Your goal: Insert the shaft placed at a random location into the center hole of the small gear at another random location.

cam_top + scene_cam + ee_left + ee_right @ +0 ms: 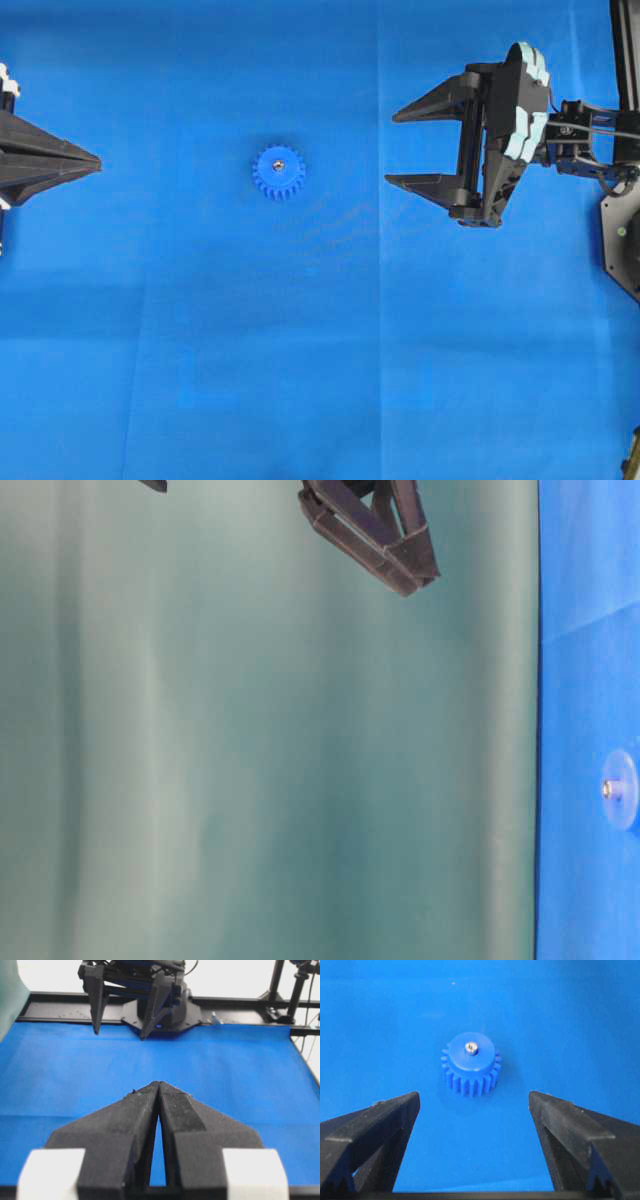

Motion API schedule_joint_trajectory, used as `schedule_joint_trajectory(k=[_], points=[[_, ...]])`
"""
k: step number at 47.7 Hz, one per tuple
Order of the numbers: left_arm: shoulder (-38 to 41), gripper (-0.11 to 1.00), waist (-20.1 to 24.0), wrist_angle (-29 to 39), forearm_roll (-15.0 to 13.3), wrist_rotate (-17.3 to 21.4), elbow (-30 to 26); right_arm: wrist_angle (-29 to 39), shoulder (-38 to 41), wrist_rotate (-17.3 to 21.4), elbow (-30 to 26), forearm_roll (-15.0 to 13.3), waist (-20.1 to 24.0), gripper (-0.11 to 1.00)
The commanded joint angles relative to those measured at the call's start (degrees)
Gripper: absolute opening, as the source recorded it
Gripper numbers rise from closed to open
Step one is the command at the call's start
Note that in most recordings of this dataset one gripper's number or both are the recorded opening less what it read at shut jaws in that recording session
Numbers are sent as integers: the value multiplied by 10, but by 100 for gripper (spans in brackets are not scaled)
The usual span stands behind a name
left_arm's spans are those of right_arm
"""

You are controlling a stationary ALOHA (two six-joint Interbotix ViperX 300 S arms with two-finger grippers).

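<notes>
Blue cloth [200,380]: it covers the whole counter, flat, with a few soft fold lines.
Left claw [96,160]: black, at the far left edge in the view from above. Its two fingers [135,1110] are pressed together into one sharp tip. Nothing is between them. It points toward the middle and is well apart from the gear.
Small gear [278,173]: a blue toothed wheel, a bit darker than the cloth. It lies flat on the cloth, a little left of the middle, between the two claws. It touches neither claw.
Shaft [279,163]: a tiny shiny grey pin. It stands in the middle of the gear's round top, and its end pokes up just above the blue.
Center hole: the pin fills it, so the hole itself cannot be seen.
Right claw [392,150]: black, on the right side in the view from above. Its two fingers [375,1120] are spread wide apart and hold nothing. It points at the gear, and in its own camera the gear [471,1065] sits ahead of the gap between the fingers, not touched.
Green curtain [250,760]: fills most of the side view, where the gear [620,788] shows at the right edge.
</notes>
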Motion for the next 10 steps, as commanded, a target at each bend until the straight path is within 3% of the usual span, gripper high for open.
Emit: schedule_joint_trajectory(k=[1, 10], points=[[3, 0, 1, -3, 0, 0, -5, -4, -6, 1, -6, 2, 1, 86], [3, 0, 1, -3, 0, 0, -6, -4, -7, 1, -6, 2, 1, 86]])
